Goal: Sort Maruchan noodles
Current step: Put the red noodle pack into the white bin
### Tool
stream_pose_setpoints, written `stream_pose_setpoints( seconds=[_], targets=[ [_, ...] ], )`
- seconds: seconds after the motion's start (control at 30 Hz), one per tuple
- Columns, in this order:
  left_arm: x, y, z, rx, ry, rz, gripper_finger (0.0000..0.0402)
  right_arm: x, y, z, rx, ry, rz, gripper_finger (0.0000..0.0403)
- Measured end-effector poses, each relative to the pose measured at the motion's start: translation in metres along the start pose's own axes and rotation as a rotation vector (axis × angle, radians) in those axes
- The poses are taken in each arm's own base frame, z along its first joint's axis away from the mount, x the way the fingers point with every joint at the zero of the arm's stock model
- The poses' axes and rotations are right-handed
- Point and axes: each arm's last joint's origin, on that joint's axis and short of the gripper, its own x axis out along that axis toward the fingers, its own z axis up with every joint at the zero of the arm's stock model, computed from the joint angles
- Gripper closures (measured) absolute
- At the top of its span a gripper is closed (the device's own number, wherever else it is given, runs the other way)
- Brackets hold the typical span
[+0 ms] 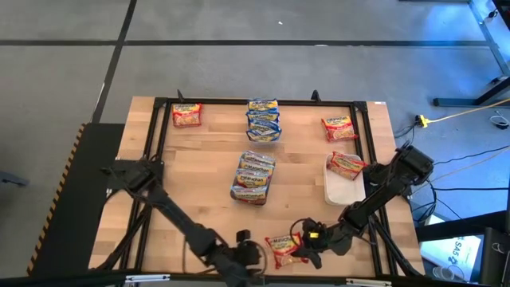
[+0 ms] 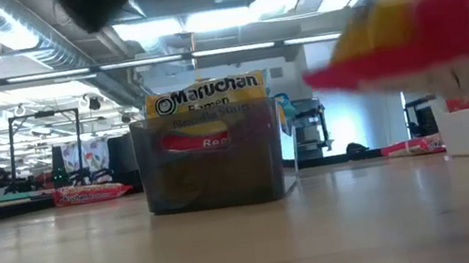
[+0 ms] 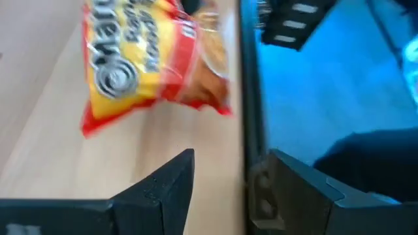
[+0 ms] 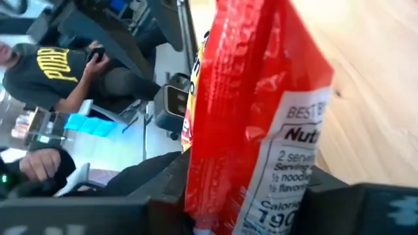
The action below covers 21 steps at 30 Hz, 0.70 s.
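One red-and-yellow Maruchan noodle packet (image 1: 280, 247) is near the table's front edge, right of centre. My right gripper (image 1: 301, 241) is shut on it, reaching in from the right. My left gripper (image 1: 255, 253) stands just left of the packet. In its wrist view it (image 3: 228, 186) is open with nothing between the fingers, and the packet (image 3: 157, 59) lies ahead. Other packets lie at the far left (image 1: 186, 114), far right (image 1: 338, 126) and stacked at the far centre (image 1: 263, 119). My right gripper pinches the packet between its two fingers, one on each flat face, at the end nearest the wrist (image 4: 261, 189). The fingers come from the table's right, slanting slightly down. The packet is tilted with its printed face up and reaches forward from the fingers. In the low view it (image 2: 426, 23) hangs clear of the table.
A clear tub (image 1: 253, 177) holding several packets stands mid-table, seen also in the low view (image 2: 210, 155). A white tray (image 1: 344, 190) at the right carries one packet (image 1: 347, 165). The black frame (image 3: 248, 98) runs along the table's edge. A person (image 4: 59, 72) sits beyond the table.
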Motion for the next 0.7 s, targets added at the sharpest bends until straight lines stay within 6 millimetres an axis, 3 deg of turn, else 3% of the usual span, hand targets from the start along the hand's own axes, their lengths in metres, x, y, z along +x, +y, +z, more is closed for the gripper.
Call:
stream_pose_setpoints(
  seconds=[0.17,0.37,0.53,0.7],
  targets=[
    [-0.036,0.009,-0.013,-0.031,-0.073,-0.052,0.0212,-0.007,0.011,0.009,-0.106,-0.06,0.032,0.0274],
    [-0.063,0.027,-0.022,-0.167,-0.373,-0.248,0.0212,-0.012,0.023,0.021,-0.31,-0.193,0.071,0.028],
    [-0.063,0.039,-0.021,-0.184,-0.468,-0.2,0.0212,-0.009,0.023,0.036,-0.48,-0.267,0.07,0.0274],
    [-0.051,0.059,-0.007,-0.191,-0.451,-0.191,0.0203,-0.008,0.022,0.046,-0.616,-0.292,0.045,0.028]
  ],
)
